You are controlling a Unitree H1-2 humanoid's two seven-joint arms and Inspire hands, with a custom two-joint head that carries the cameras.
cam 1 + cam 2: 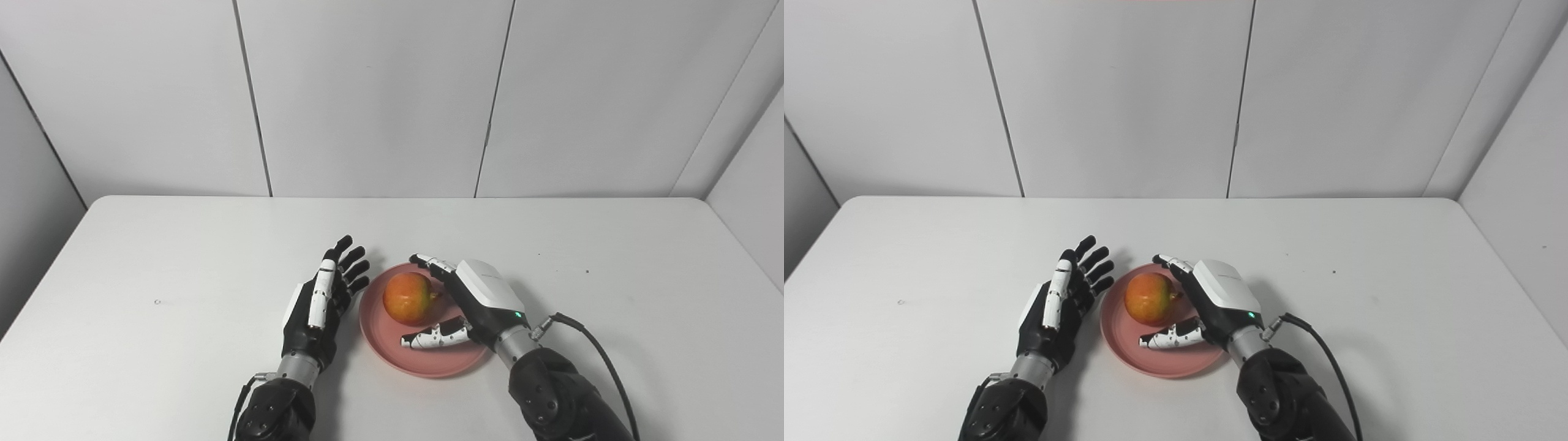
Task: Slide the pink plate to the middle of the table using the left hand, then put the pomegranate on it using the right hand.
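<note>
The pomegranate (409, 297) sits on the pink plate (422, 361), cupped loosely by the right hand (474, 303), fingers spread, apparently letting go. Just left, the left hand (320, 300) rests empty, fingers apart.

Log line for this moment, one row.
plate: mid-table | pomegranate: on plate | right hand: open around fruit | left hand: open, beside plate

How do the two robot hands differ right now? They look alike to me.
The right robot hand reaches over the pink plate, its fingers curved around the pomegranate with visible gaps; the left robot hand stands beside the plate on the table, fingers straight, holding nothing. The right shows its white back cover; the left stands edge-on, showing mostly black fingers. Both are open, black-and-white, on dark forearms.
</note>
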